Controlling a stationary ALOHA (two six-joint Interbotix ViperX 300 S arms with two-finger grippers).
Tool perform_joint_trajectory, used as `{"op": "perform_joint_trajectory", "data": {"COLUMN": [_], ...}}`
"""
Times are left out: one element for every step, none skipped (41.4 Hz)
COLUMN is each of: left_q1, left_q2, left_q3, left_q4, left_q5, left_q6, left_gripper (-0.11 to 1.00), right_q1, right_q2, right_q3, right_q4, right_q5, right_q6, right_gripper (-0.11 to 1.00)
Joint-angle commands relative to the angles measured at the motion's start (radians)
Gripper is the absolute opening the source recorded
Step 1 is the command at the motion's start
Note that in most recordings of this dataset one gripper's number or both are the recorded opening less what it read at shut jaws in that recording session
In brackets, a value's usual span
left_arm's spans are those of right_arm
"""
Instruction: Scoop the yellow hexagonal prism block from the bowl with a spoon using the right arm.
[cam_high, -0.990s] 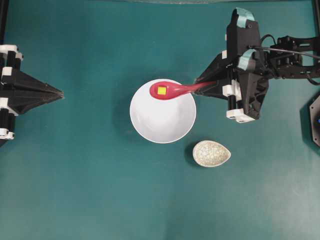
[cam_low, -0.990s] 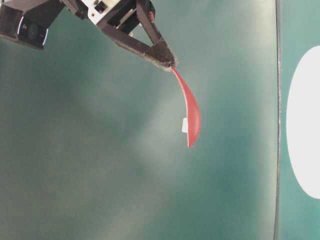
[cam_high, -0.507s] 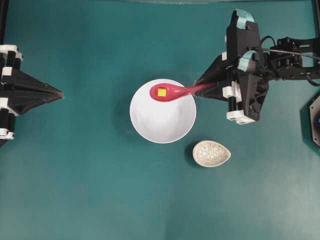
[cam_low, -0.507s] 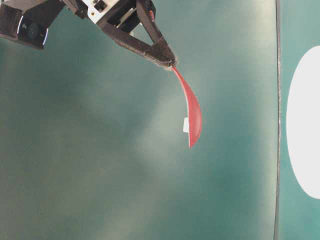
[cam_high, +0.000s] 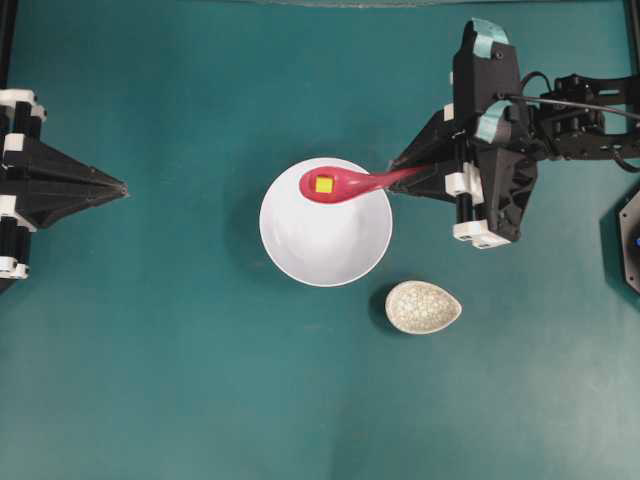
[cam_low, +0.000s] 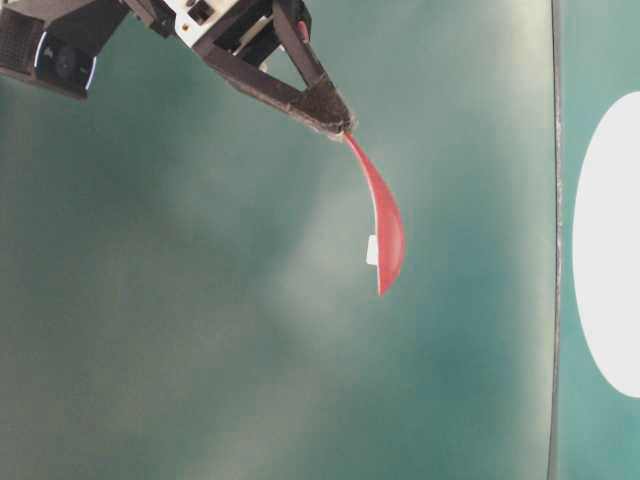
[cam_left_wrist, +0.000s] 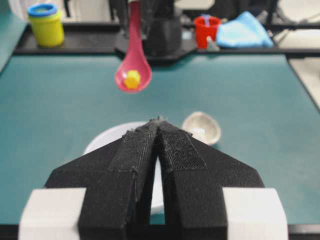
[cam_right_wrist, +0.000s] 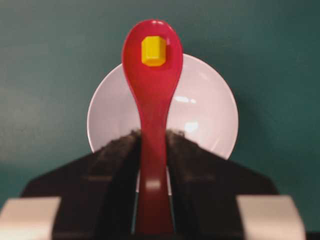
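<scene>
Teal table (cam_high: 150, 380) below; glossy magenta-pink soup spoon (cam_high: 345, 182), grasped by the right claw (cam_high: 400, 172), should be kept level so the tiny yellow hexagonal block (cam_high: 324, 183) is carried clear of the large white bowl (cam_high: 325, 240); the left claw (cam_high: 118, 186) is clenched, idle.

**Four cameras around one spoon**

The overhead view looks straight down on the spoon (cam_high: 345, 182). The table-level view sees it close, sideways. Both wrist cameras look along their fingers and share it with the bowl (cam_right_wrist: 210, 115).
</scene>
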Motion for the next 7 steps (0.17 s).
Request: {"op": "perform_joint_trajectory", "data": {"left_q1": [0.000, 0.000, 0.000, -0.002, 0.000, 0.000, 0.000], "left_q2": [0.009, 0.009, 0.009, 0.009, 0.009, 0.009, 0.009], "left_q3": [-0.025, -0.025, -0.025, -0.025, -0.025, -0.025, -0.025], "left_q4": [0.002, 0.002, 0.003, 0.003, 0.003, 0.003, 0.003], "left_q5": [-0.008, -0.009, -0.009, -0.009, -0.009, -0.009, -0.009], "left_q6": [0.002, 0.002, 0.002, 0.002, 0.002, 0.002, 0.002], "left_gripper": [0.00, 0.00, 0.00, 0.00, 0.00, 0.00, 0.00], "right_q1": [0.002, 0.002, 0.002, 0.002, 0.002, 0.002, 0.002], "right_q2": [-0.021, -0.021, -0.021, -0.021, -0.021, -0.021, -0.021], "right_q3": [-0.011, -0.011, -0.011, -0.011, -0.011, -0.011, -0.011], "right_q4": [0.003, 0.003, 0.005, 0.003, 0.003, 0.003, 0.003], "right_q5": [-0.009, -0.009, -0.009, -0.009, -0.009, -0.009, -0.009], "right_q6": [0.002, 0.002, 0.002, 0.002, 0.002, 0.002, 0.002], "right_gripper": [0.24, 0.24, 0.24, 0.24, 0.24, 0.24, 0.24]}}
